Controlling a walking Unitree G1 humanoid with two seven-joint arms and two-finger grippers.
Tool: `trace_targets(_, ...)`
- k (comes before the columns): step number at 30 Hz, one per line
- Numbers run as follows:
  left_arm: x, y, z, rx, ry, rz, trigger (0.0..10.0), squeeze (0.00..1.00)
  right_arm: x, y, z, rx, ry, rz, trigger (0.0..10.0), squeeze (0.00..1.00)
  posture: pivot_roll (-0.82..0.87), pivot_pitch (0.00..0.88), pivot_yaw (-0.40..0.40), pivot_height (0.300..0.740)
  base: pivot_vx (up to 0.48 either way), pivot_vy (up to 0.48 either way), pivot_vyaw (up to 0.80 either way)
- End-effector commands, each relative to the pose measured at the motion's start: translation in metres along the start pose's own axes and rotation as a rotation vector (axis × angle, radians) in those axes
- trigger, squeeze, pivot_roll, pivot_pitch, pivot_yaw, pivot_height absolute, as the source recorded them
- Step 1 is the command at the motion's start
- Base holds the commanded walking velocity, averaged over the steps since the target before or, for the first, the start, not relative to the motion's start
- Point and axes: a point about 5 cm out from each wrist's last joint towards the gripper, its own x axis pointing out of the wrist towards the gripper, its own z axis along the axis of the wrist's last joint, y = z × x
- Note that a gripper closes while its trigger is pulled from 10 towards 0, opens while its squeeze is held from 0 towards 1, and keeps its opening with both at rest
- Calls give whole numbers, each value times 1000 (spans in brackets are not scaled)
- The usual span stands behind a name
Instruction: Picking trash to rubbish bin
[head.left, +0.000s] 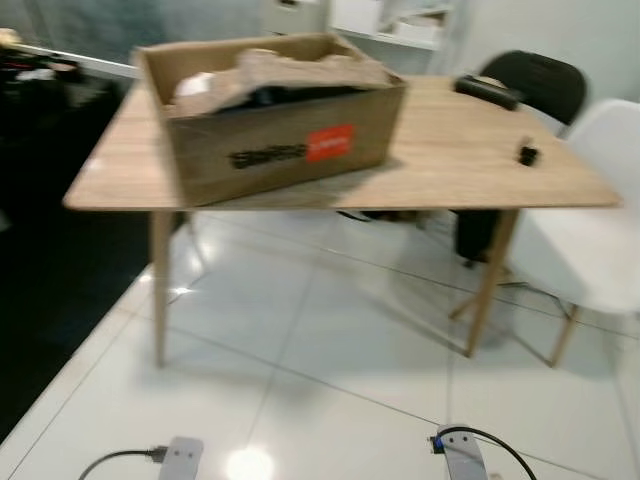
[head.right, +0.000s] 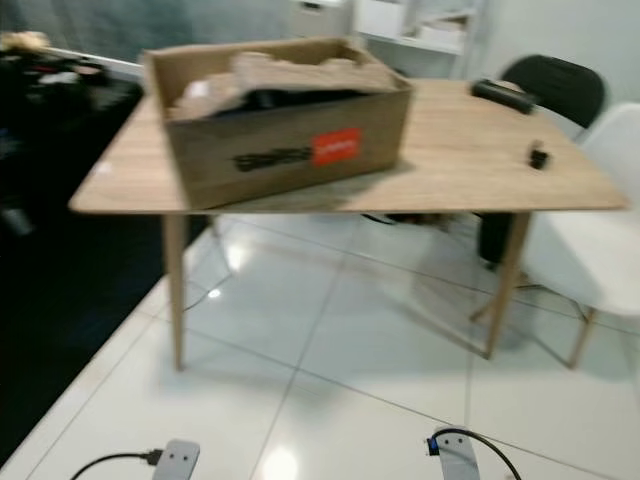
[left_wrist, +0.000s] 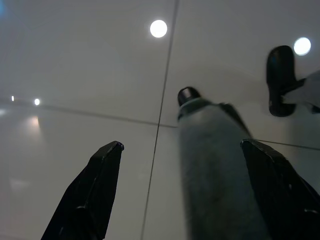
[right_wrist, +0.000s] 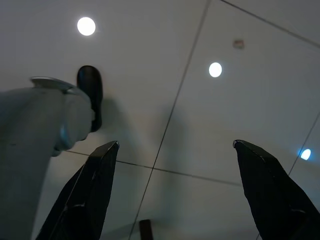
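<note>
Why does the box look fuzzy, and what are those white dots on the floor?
Eye views: the cardboard box and wooden table are blurred, probably camera motion. Wrist views: the dots are lamps mirrored in the glossy floor tiles, seen between each open gripper's fingers.

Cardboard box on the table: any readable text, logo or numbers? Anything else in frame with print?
Brown cardboard box, front face: black printed word, too blurred to read.
Same face: red rectangular label with white marks, too blurred to read.
Light wooden table, small black object, white chair: no text visible.
</note>
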Motion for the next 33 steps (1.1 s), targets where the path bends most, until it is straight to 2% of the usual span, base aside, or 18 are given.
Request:
trace_targets(1, -1, -7, -11, 13, 45, -24, 10000, 0, 0, 0, -5, 2, 21, 2, 10000, 0, 34, 60, -38, 740, 0, 0, -781)
trace_targets(12, -1, -8, -12, 62, 54, -41, 10000, 0, 0, 1, -4, -11, 25, 10, 10000, 0, 32, 59, -36, 740, 0, 0, -781)
trace_targets(21, 0, -14, -12, 53, 49, -54, 10000, 0, 0, 3, -7, -21, 37, 17, 10000, 0, 31, 67, -44, 740, 0, 0, -781)
trace_targets(25, 0, -16, -11, 99, 50, -69, 10000, 0, -1, 3, -9, -25, 41, 18, 10000, 0, 30, 70, -44, 740, 0, 0, -781)
trace_targets(33, 0, -17, -11, 113, 51, -74, 10000, 0, -1, 3, -10, -27, 45, 20, 10000, 0, 29, 72, -44, 740, 0, 0, -778)
